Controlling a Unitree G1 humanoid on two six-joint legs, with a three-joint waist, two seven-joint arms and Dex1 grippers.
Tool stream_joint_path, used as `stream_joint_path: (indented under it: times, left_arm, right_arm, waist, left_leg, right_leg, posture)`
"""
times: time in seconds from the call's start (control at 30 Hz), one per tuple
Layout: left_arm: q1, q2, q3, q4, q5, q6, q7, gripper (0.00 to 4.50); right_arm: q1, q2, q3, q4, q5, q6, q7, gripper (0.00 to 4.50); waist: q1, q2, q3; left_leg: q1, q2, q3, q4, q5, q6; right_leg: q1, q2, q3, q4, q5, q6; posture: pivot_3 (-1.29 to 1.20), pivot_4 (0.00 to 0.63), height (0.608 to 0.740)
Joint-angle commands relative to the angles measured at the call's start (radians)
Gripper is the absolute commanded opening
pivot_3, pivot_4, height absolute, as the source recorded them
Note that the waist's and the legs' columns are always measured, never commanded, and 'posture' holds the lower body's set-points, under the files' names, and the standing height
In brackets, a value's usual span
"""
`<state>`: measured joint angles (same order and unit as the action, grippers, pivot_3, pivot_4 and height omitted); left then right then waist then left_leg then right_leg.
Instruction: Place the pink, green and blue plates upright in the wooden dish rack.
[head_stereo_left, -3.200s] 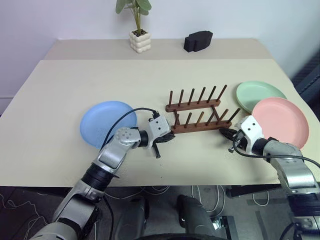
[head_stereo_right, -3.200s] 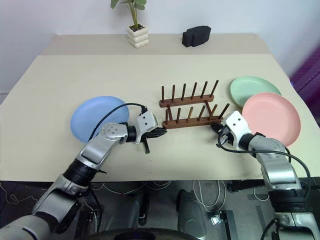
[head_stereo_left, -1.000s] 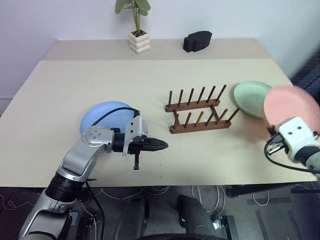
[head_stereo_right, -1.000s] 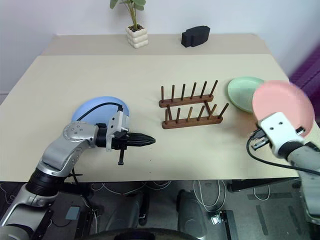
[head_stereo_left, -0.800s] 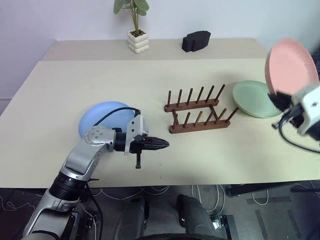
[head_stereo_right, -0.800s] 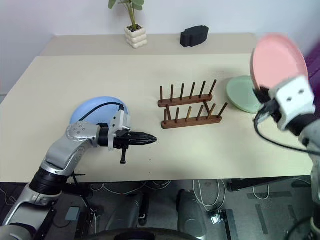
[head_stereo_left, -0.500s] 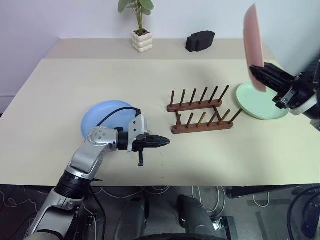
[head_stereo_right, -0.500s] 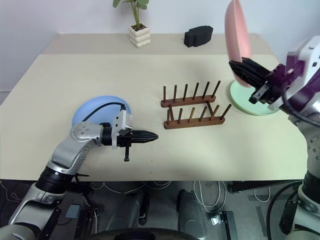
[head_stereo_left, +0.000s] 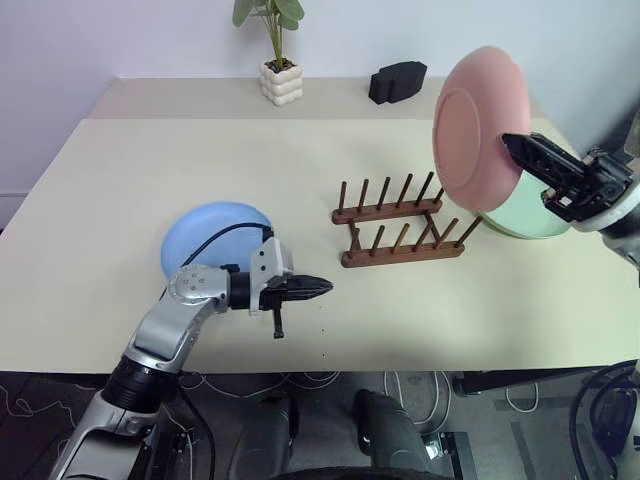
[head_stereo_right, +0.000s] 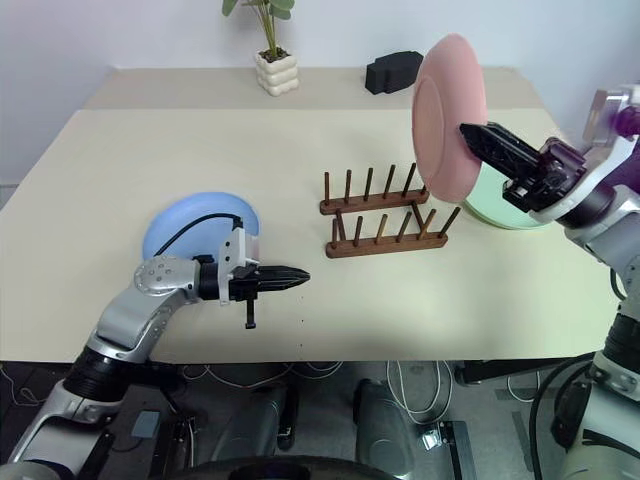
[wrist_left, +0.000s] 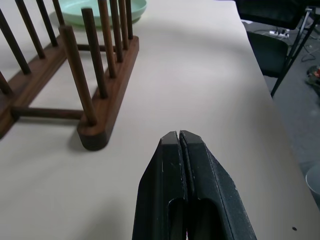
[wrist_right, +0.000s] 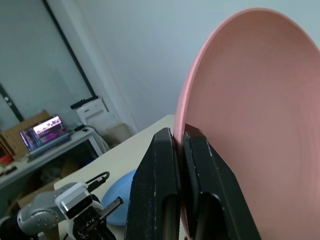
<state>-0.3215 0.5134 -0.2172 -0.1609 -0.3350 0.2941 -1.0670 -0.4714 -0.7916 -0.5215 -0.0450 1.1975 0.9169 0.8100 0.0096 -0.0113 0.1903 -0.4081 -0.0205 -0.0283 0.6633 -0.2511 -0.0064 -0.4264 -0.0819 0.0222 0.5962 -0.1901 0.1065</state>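
My right gripper (head_stereo_left: 512, 146) is shut on the rim of the pink plate (head_stereo_left: 472, 125), holding it upright in the air above the right end of the wooden dish rack (head_stereo_left: 400, 232). The wrist view shows its fingers (wrist_right: 165, 150) clamping the pink plate (wrist_right: 250, 100). The green plate (head_stereo_left: 535, 218) lies flat on the table right of the rack, partly hidden behind the pink one. The blue plate (head_stereo_left: 205, 238) lies flat at the left. My left gripper (head_stereo_left: 324, 288) is shut and empty, low over the table, pointing right, past the front of the rack.
A potted plant (head_stereo_left: 279, 72) and a black object (head_stereo_left: 397, 82) stand on the raised back strip of the table. The table's front edge (head_stereo_left: 400, 368) runs just below my left gripper. Bare tabletop lies in front of and behind the rack.
My right gripper lifted the pink plate off the table, swung it left toward the rack and rolled it from flat to upright. My left gripper drew back from the rack, then held still.
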Motion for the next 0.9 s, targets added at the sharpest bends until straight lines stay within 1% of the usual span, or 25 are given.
stream_joint_path:
  times: [0.03,0.5,0.67,0.83,0.9]
  left_arm:
    - [0.000,0.010,0.024,-0.036,-0.008,-0.021,0.001,0.00]
    - [-0.013,0.005,0.015,-0.040,-0.008,-0.009,0.011,0.00]
    - [-0.017,0.001,0.012,-0.029,-0.004,-0.017,0.008,0.00]
    - [-0.019,-0.003,0.009,-0.022,0.000,-0.022,0.008,0.00]
    - [-0.019,-0.004,0.010,-0.021,0.002,-0.023,0.008,0.00]
  right_arm:
    - [-0.025,-0.005,-0.005,0.029,-0.011,-0.018,0.022,0.04]
    - [-0.005,0.011,-0.016,0.166,-0.024,0.003,0.054,0.04]
    - [-0.004,0.026,-0.036,0.193,0.007,0.035,0.057,0.04]
    - [0.009,0.039,-0.037,0.200,-0.007,0.038,0.056,0.04]
    - [0.014,0.045,-0.036,0.201,-0.017,0.029,0.048,0.66]
  waist:
    - [0.000,0.000,0.000]
    - [0.000,0.000,0.000]
    - [0.000,0.000,0.000]
    - [-0.001,0.000,0.000]
    - [0.000,0.000,0.000]
  left_leg:
    - [0.000,0.000,0.000,0.000,0.000,0.000]
    - [0.000,0.000,0.000,0.000,0.000,0.000]
    - [0.000,0.000,0.000,0.000,0.000,0.000]
    - [0.000,0.000,0.000,0.000,0.000,0.000]
    - [0.000,0.000,0.000,0.000,0.000,0.000]
  right_leg:
    - [0.000,0.000,0.000,0.000,0.000,0.000]
    - [0.000,0.000,0.000,0.000,0.000,0.000]
    - [0.000,0.000,0.000,0.000,0.000,0.000]
    - [0.000,0.000,0.000,0.000,0.000,0.000]
    - [0.000,0.000,0.000,0.000,0.000,0.000]
  posture:
    - [0.00,0.150,0.736]
    - [0.00,0.150,0.736]
    - [0.00,0.150,0.736]
    - [0.00,0.150,0.736]
    - [0.00,0.150,0.736]
